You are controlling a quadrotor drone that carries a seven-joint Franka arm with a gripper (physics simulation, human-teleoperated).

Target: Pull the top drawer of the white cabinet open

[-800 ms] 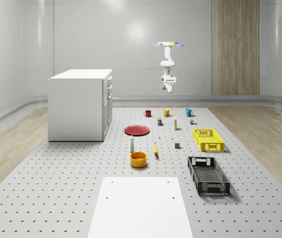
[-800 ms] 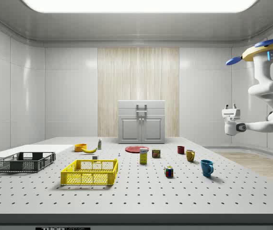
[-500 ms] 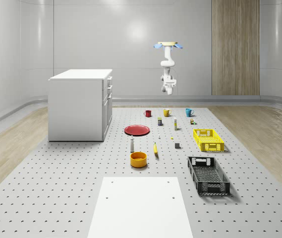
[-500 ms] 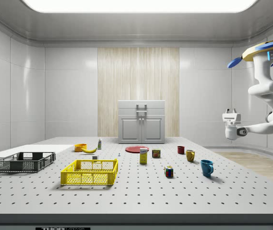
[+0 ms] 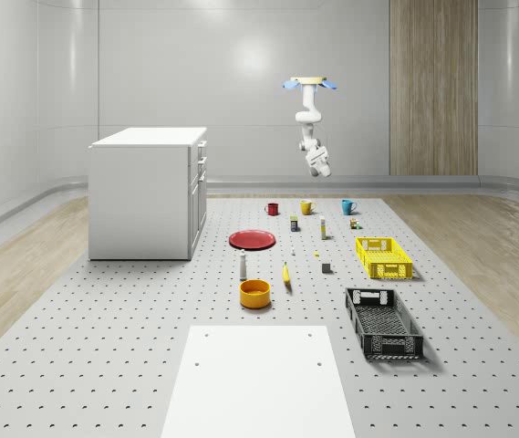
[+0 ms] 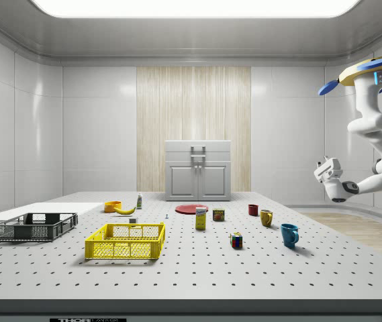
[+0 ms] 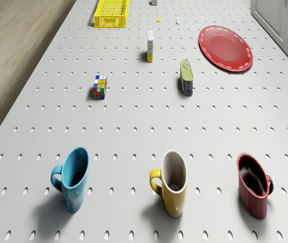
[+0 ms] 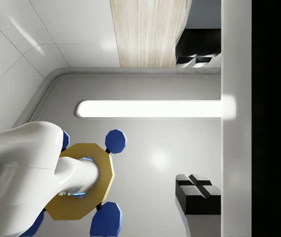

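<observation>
The white cabinet [image 5: 150, 193] stands at the whole-scene view's left, its drawers facing right. Its top drawer [image 6: 198, 151] is shut, and the side view shows a handle on its front. The drone [image 5: 309, 83] hovers high above the table's far end, over the row of mugs and well to the right of the cabinet. Below it hangs the arm, with my gripper [image 5: 320, 168] in mid-air, far from the cabinet. In the side view the gripper [image 6: 322, 167] is tilted upward. In the wrist view the gripper [image 8: 198, 123] is open: its black fingers [image 8: 198, 197] stand wide apart with ceiling between them.
A blue mug [image 7: 73, 177], a yellow mug [image 7: 171, 182] and a red mug [image 7: 253, 185] stand below the drone. Beyond them are a colour cube [image 7: 99, 87], a can [image 7: 186, 77], a red plate [image 7: 225, 47], a yellow crate [image 5: 384, 256] and a black crate [image 5: 383, 321].
The wrist has turned, so the gripper now tilts to one side instead of pointing straight up, and it has dropped slightly. The drone has stayed at about the same spot. The drawer is still shut.
</observation>
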